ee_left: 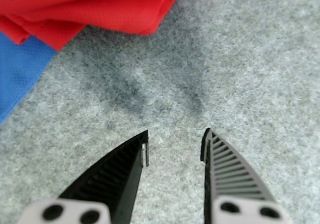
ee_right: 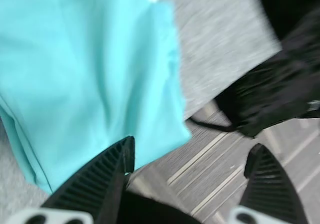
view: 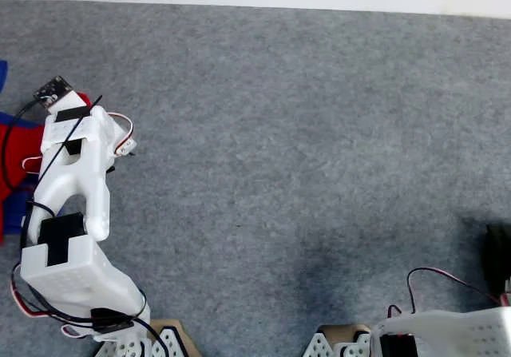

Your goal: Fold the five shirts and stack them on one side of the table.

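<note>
We read this moment as a gap between shirts, with both grippers empty.

The left gripper (ee_left: 176,132) hangs over bare table (ee_left: 240,58) with its jaws spread and nothing between them. The red shirt (ee_left: 90,6) lies ahead and to the left of the tips and well apart from them, its near fold running across the line of the jaws. The blue shirt (ee_left: 20,68) shows from under the red one, off to the side of the dark finger. In the high view the left arm (view: 76,181) stands at the table's edge with red (view: 20,153) just beyond it. We take this pair for the stack already begun.

The right gripper (ee_right: 194,144) is also spread wide and holds nothing. The teal shirt (ee_right: 85,73) lies ahead of its jaws, toward the finger nearer the cloth. Its long axis seems to run away from the tips rather than across them, though the view is too smeared for us to be sure. One corner of it comes down close beside that finger. The black shirt (ee_right: 280,93) sits ahead of the other finger and farther off; from above, it is a dark patch at the right edge of the view.

So the coming move turns on the right arm, which is plainly nearer both loose shirts, and the teal corner is the closest thing to its jaws. We judge that a small shift toward that side would bring the cloth between the fingers.
</note>
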